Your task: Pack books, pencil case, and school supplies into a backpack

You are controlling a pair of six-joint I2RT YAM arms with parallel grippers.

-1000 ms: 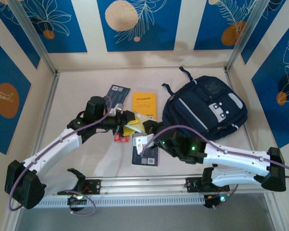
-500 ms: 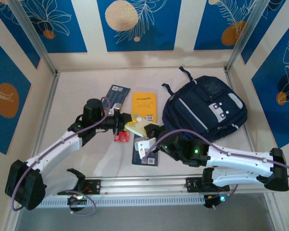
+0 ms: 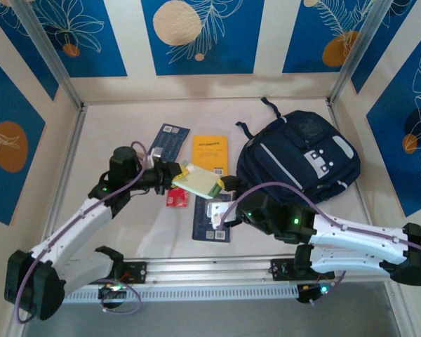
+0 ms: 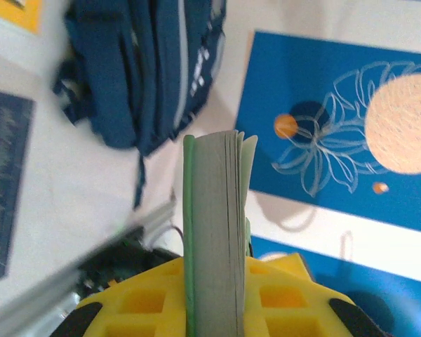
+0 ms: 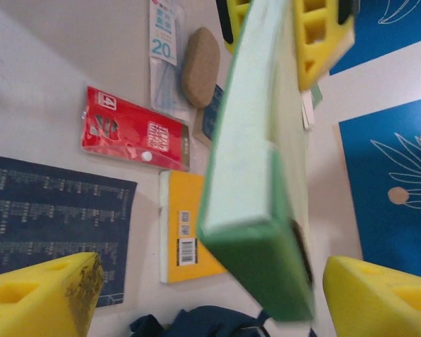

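The left gripper (image 4: 214, 298) is clamped on a green pad (image 4: 212, 210), which is held above the table. The right gripper (image 5: 210, 291) is spread wide, its fingers (image 5: 45, 295) kept off the pad's end. Beneath are seen a red packet (image 5: 137, 130), a yellow book (image 5: 186, 232) and a navy book (image 5: 49, 210). The backpack (image 3: 302, 158) lies well to the right.

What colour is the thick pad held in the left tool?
Green spine, pale mint cover: thick green paper pad, best in right wrist view.
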